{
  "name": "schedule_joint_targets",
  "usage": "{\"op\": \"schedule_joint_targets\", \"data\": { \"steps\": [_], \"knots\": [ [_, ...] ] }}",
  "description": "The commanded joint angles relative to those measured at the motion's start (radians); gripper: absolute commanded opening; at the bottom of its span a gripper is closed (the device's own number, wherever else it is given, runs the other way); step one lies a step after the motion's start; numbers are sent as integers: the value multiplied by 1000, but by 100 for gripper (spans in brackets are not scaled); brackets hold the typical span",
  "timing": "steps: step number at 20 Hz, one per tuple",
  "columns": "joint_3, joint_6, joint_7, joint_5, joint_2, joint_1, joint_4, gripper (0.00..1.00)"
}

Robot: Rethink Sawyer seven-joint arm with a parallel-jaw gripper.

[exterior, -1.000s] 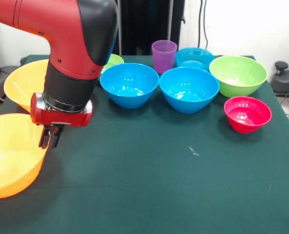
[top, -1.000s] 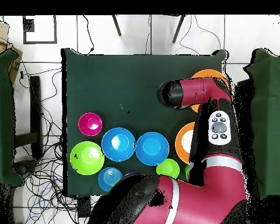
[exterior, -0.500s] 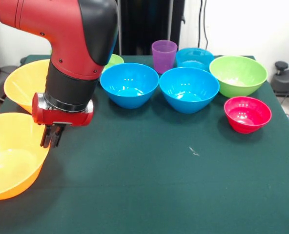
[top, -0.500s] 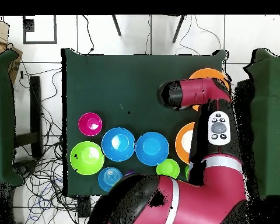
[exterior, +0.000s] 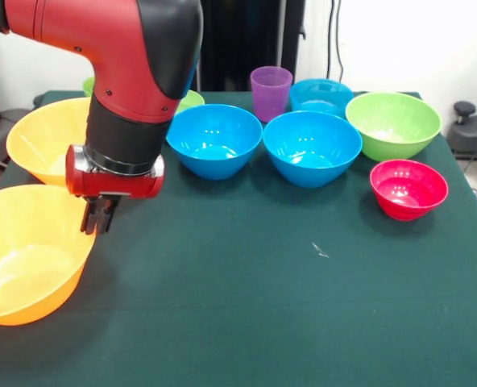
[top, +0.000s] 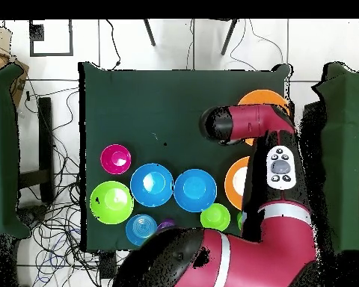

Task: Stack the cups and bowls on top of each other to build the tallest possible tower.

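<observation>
Red arm (top: 250,123) over green table (top: 160,105), 2 blue bowls (top: 152,184) side by side

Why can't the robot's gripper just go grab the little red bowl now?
It can't yet. The gripper grips the near orange bowl by its rim, though the table between it and the red bowl holds nothing.

We are in a robotics lab: loose cables (top: 51,217) sprawl over the tiled floor (top: 182,45) around a green-clothed counter (top: 167,105).

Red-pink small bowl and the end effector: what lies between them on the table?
Nothing: in the front view only bare green tablecloth stretches from the end effector to the small red-pink plastic bowl.
</observation>
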Motion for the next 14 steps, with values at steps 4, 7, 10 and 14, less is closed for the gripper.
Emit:
{"op": "schedule_joint_targets", "data": {
  "steps": [4,7,10,14],
  "knots": [
    [56,-32,106,61,-28,28,122,0],
    [54,-37,115,69,-25,34,124,0],
    [51,-47,129,75,-18,41,119,0],
    [50,-55,142,93,-12,44,120,0]
  ]
}}
